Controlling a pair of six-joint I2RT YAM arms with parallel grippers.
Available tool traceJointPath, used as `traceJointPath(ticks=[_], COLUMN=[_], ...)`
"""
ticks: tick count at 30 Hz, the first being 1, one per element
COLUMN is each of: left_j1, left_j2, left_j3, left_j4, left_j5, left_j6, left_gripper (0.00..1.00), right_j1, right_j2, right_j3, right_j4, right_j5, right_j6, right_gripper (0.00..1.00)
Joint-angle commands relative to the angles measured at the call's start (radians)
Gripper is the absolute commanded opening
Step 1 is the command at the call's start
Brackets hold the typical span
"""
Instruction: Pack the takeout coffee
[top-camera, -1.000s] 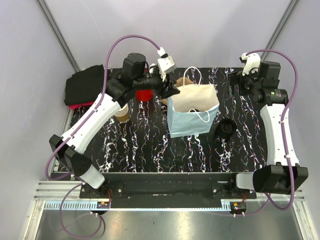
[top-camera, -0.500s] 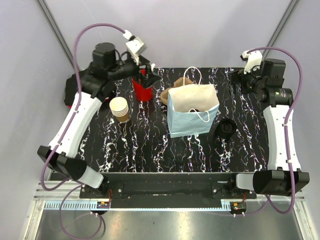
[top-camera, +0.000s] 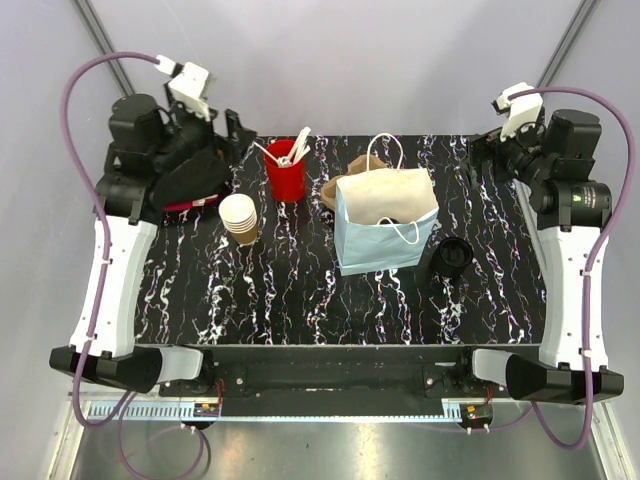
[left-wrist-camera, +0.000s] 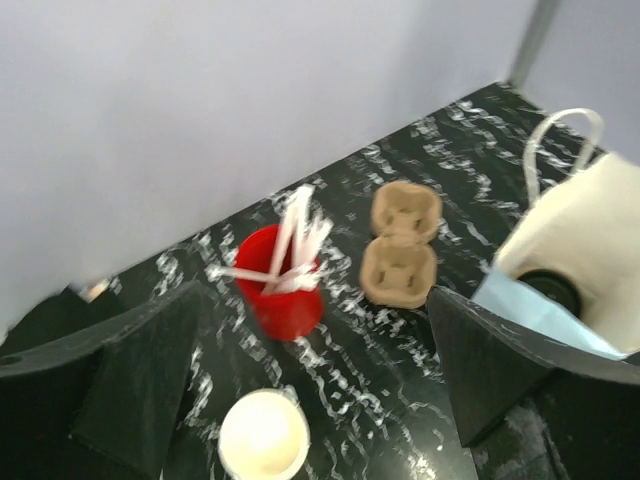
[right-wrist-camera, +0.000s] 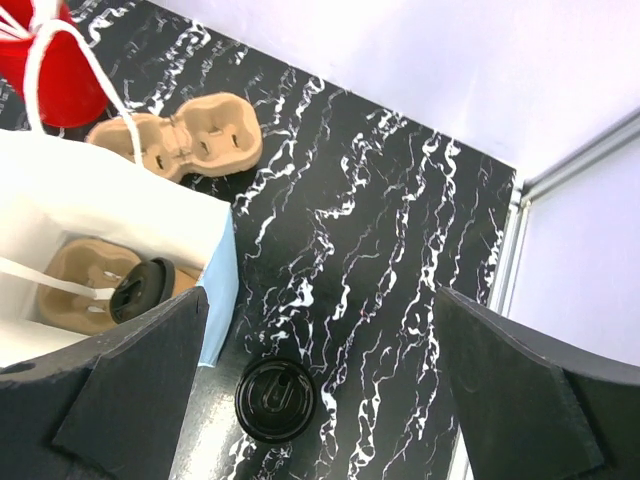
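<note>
No legible text, brand, number or sign appears in any view. The round black plastic lid (right-wrist-camera: 275, 398) on the black, white-veined marble-pattern tabletop (right-wrist-camera: 380, 200) carries raised markings at its centre, too small to read. The pale-blue-and-white paper carrier bag (top-camera: 375, 250) and the stack of tan kraft-paper cups (top-camera: 238, 217) show no readable print.

The left arm (top-camera: 108, 270) and right arm (top-camera: 567, 280) have long white shells and black joints, with black bases at the table's (top-camera: 300, 300) near edge. A purple cable (top-camera: 72, 90) loops over each. A small white camera box (top-camera: 190, 80) sits on each wrist. The left gripper (left-wrist-camera: 312, 375) has flat black wedge fingers (left-wrist-camera: 140, 385).
</note>
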Motion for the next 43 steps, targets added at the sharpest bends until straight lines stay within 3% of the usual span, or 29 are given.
traceJointPath(ticks=[1, 6, 9, 13, 17, 26, 43], left_j1=[0.103, 0.198, 0.328, 0.401, 0.413, 0.415, 0.416], left_j2=[-0.042, -0.055, -0.077, -0.112, -0.117, -0.117, -0.103], left_j3=[-0.015, 0.009, 0.022, 0.063, 0.117, 0.207, 0.238], left_j4=[-0.022, -0.053, -0.069, -0.105, -0.163, -0.223, -0.227], left_j5=[-0.013, 0.065, 0.152, 0.11, 0.006, -0.068, -0.047], left_j6=[-0.028, -0.036, -0.056, -0.044, -0.011, -0.043, -0.06], left_gripper=[0.99, 0.99, 0.99, 0.99, 0.99, 0.99, 0.99], right_j1=[-0.004, -0.004, -0.004, -0.004, -0.004, -0.004, -0.004], right_j2=[-0.006, 0.003, 0.006, 0.014, 0.026, 0.051, 0.066], right_j3=[0.063, 0.115, 0.149, 0.21, 0.289, 0.391, 0.385], right_j4=[-0.041, -0.055, -0.067, -0.104, -0.135, -0.184, -0.178], right_j5=[-0.047, -0.036, -0.018, 0.004, 0.01, 0.024, 0.033], right_j6=[-0.02, 0.038, 0.083, 0.124, 0.161, 0.216, 0.215], right_gripper=[1.0, 1.0, 1.0, 1.0, 1.0, 1.0, 1.0])
